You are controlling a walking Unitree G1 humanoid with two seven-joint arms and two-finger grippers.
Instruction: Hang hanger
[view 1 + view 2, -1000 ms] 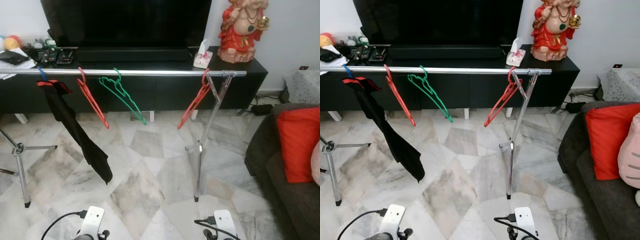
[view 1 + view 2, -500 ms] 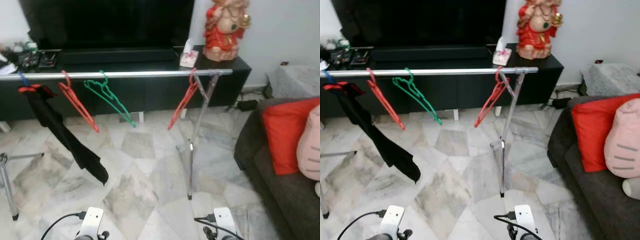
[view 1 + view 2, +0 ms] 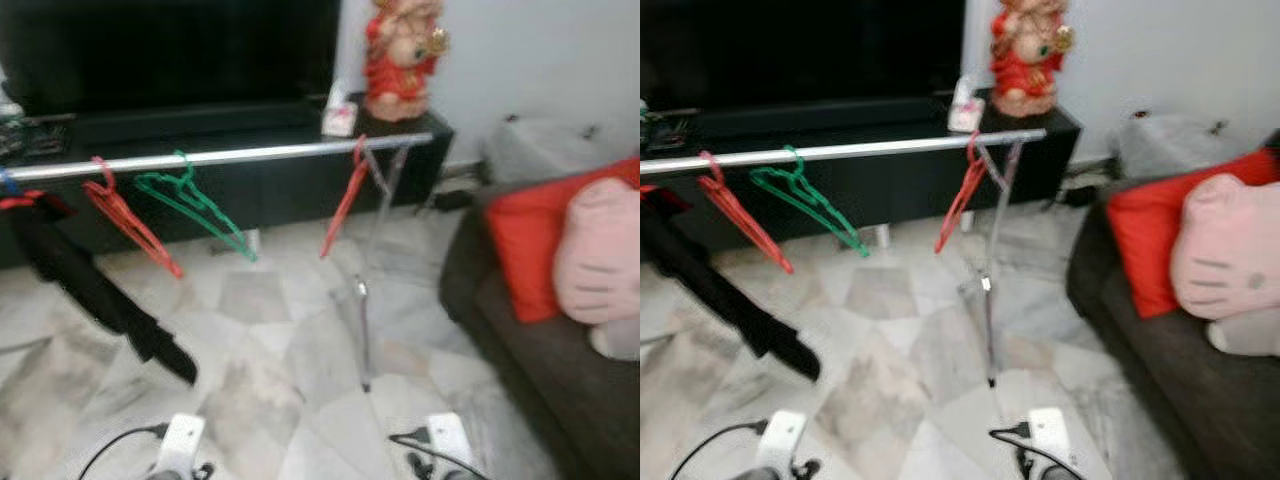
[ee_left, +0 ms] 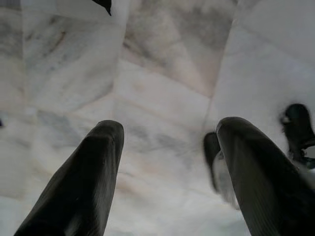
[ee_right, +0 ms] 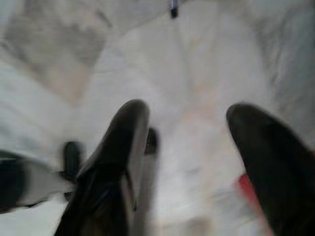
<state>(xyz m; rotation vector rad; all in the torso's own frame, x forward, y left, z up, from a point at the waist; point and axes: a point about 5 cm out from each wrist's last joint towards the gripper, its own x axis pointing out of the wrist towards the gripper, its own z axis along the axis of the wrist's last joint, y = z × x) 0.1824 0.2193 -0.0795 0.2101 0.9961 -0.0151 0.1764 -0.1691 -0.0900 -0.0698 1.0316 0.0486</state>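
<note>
Across the upper half of the frame runs a silver clothes rail [image 3: 250,155], everything a bit blurry. Going left to right: a black garment [image 3: 85,290] droops off the far left end down toward the marble floor [image 3: 270,340], then a red hanger [image 3: 130,225], a green hanger [image 3: 195,205] just beside it, and well apart near the rail's right end another red hanger [image 3: 342,205], right by the stand's leg [image 3: 365,310]. Behind sits a black TV surface [image 3: 200,120] with a red statue [image 3: 400,55] at upper right. Far right, a dark sofa [image 3: 520,350] with a red cushion [image 3: 525,235] and a pink plush [image 3: 600,250].

Left gripper [image 4: 167,132] hangs over bare floor, jaws wide apart, holding nothing. Right gripper [image 5: 189,118] same deal, jaws spread, empty.
</note>
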